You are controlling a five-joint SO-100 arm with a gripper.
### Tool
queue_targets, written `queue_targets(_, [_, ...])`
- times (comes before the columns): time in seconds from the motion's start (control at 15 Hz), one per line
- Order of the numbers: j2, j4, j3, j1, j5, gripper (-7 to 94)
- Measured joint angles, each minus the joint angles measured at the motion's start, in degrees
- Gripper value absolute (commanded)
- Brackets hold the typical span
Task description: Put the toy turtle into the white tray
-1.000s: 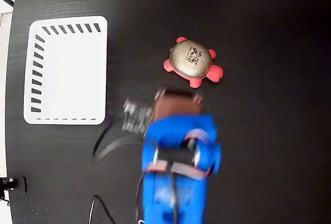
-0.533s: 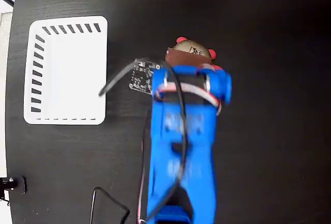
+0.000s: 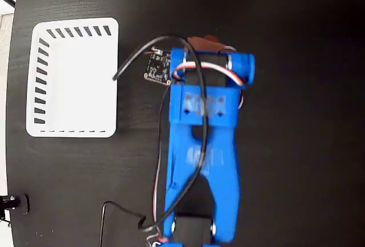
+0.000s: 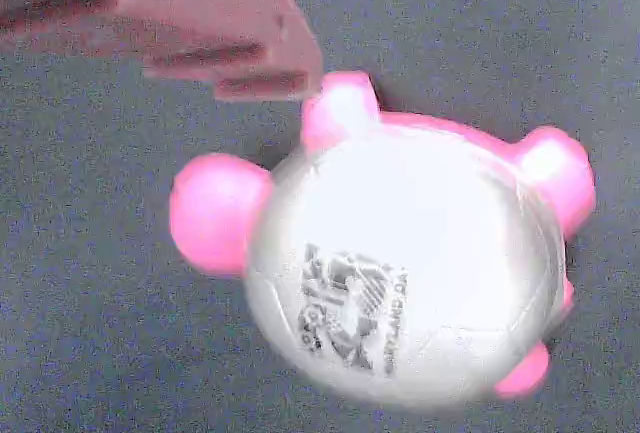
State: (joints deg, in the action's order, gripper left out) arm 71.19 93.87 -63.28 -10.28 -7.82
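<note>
Over on the left of the fixed view, the white slotted plastic tray (image 3: 71, 79) is waiting empty. I'm hovering the blue arm's gripper (image 4: 225, 48) right over the gold-shelled, pink-legged toy turtle (image 4: 400, 273), lining up a grab. Whether the fingers are spread, I can't tell.

Toy turtle (image 4: 400, 273) fills the wrist view, pale domed shell with a printed logo and pink limbs, on the dark worktop (image 4: 90, 353), one tool finger (image 4: 200, 23) just beside its top-left edge.
</note>
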Motion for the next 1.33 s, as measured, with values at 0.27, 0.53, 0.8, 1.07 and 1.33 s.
queue_targets(0.27, [-6.5,0.0,2.4,-0.4,-1.1,50])
queue_targets(0.53, [-11.3,0.0,2.9,-0.6,-2.3,59])
queue_targets(0.8, [-15.5,0.0,5.1,-1.7,-3.3,59])
queue_targets(1.07, [-16.7,-1.6,5.9,-1.5,-5.7,59])
queue_targets(1.33, [-19.5,-2.7,7.0,-1.5,-7.8,59])
